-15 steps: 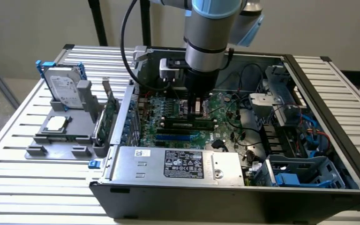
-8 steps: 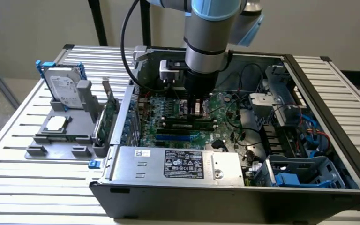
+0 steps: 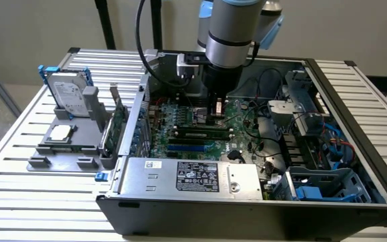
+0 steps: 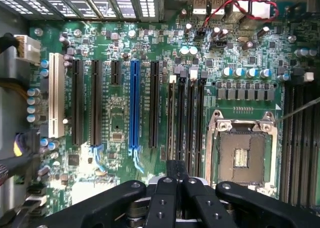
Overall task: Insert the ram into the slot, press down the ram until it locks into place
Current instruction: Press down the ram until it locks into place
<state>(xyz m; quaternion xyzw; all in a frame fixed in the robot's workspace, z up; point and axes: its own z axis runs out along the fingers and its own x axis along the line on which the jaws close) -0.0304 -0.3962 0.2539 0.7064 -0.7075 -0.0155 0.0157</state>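
Slatted metal table (image 3: 18, 151) | grey parts stand (image 3: 62, 151) parked at exterior view's left, clear of work | ram (image 3: 200, 132) lying along slot (image 3: 173, 135) inside open case (image 3: 355, 96) | gripper (image 3: 217, 118) above its end toward exterior view's right, fingers (image 4: 167, 188) pinched narrow, nothing visibly held, likely for pressing

Exterior view looked obliquely down into the open computer case (image 3: 247, 212). Wrist view faced the motherboard (image 4: 125, 62) closely. Both shared that board
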